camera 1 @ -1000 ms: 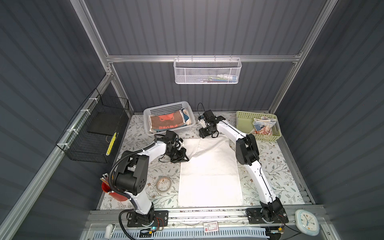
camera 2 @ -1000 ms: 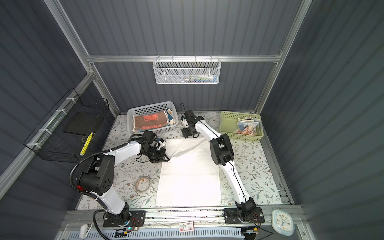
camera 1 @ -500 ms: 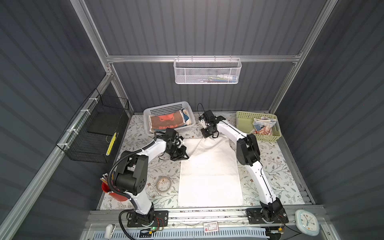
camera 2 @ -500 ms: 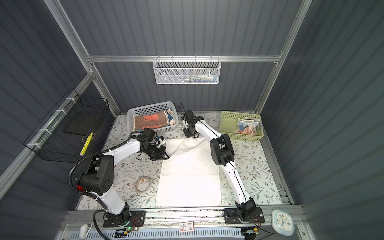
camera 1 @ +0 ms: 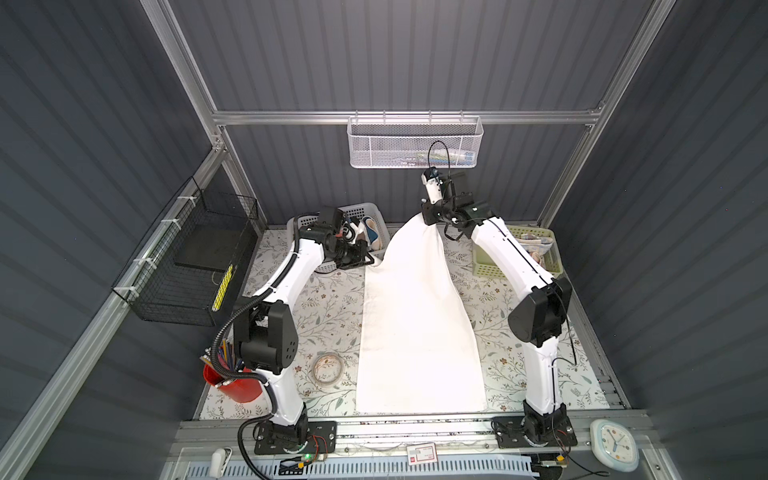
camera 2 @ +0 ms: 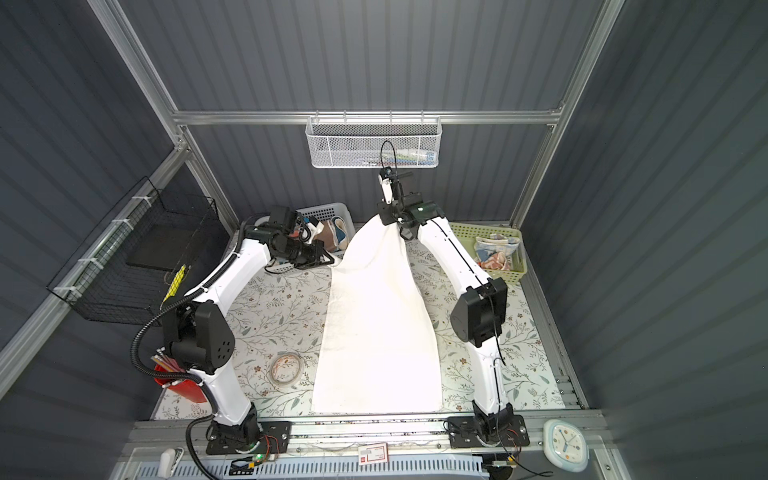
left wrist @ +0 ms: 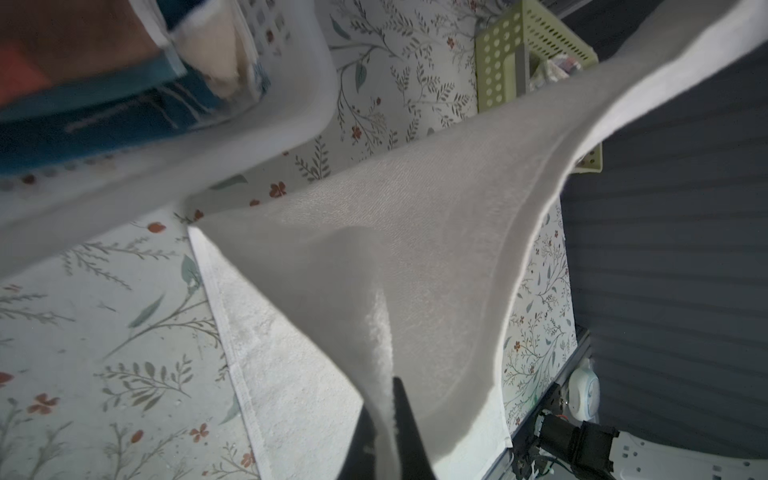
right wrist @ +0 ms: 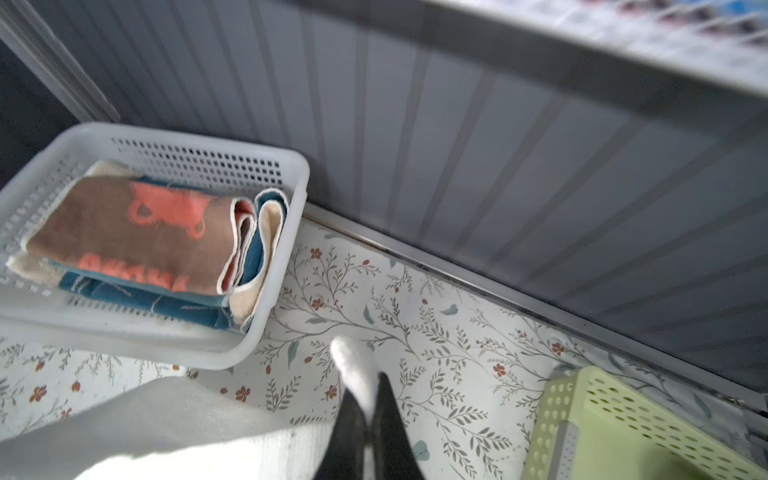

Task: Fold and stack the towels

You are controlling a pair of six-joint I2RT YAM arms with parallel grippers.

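Observation:
A plain white towel (camera 1: pixel 415 332) lies lengthwise down the middle of the table, its far end raised. My right gripper (camera 1: pixel 430 220) is shut on the far right corner and holds it high. My left gripper (camera 1: pixel 368 262) is shut on the far left corner, lower, beside the white basket (camera 1: pixel 361 206). In the left wrist view the towel (left wrist: pixel 415 249) is pinched between the black fingers (left wrist: pixel 405 415). In the right wrist view a tuft of towel sticks out past the right gripper (right wrist: pixel 370 399). A folded brown-and-coral towel (right wrist: pixel 137 237) lies on a blue towel (right wrist: pixel 137 297) in that basket. A patterned towel (camera 1: pixel 534 245) sits in the green basket (camera 1: pixel 490 270).
A roll of tape (camera 1: pixel 327 368) lies left of the towel, and a red cup of pencils (camera 1: pixel 232 380) stands by the left arm's base. A black wire basket (camera 1: pixel 195 266) hangs on the left wall, a white mesh basket (camera 1: pixel 415 143) on the back wall.
The right gripper has shut on the towel's far right corner and lifted it well above the table. The left gripper has risen a little with the far left corner.

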